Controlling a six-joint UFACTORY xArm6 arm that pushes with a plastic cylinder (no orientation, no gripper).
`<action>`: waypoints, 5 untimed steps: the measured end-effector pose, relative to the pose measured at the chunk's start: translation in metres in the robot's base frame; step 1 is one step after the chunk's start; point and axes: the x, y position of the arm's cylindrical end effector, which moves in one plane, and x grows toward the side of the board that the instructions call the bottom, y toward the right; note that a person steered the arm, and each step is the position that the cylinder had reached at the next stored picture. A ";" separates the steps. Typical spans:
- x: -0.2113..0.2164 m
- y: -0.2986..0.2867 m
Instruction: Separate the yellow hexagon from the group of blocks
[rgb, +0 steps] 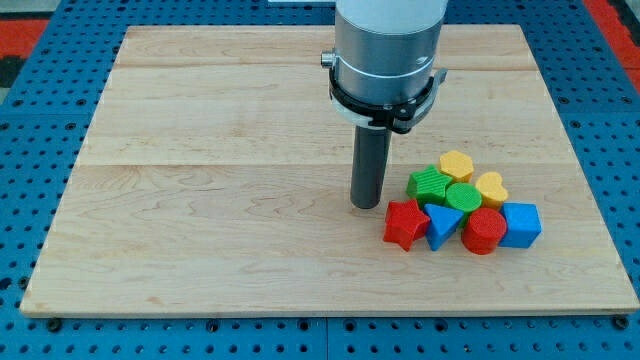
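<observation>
The yellow hexagon (457, 164) sits at the top of a tight cluster of blocks at the view's lower right. Below it are a green block (429, 185), a green round block (464, 197) and a yellow heart-shaped block (491, 187). The front row holds a red star (404, 224), a blue triangle (441, 226), a red cylinder (484, 231) and a blue block (520, 224). My tip (366, 205) rests on the board just left of the cluster, a short gap from the green block and red star, and left and below the yellow hexagon.
The wooden board (200, 180) lies on a blue perforated table (30, 150). The arm's grey body (388, 55) hangs above the board's upper middle. The cluster lies near the board's right edge and fairly near its bottom edge.
</observation>
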 end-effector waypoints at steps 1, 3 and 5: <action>0.000 0.000; 0.057 -0.087; 0.060 -0.085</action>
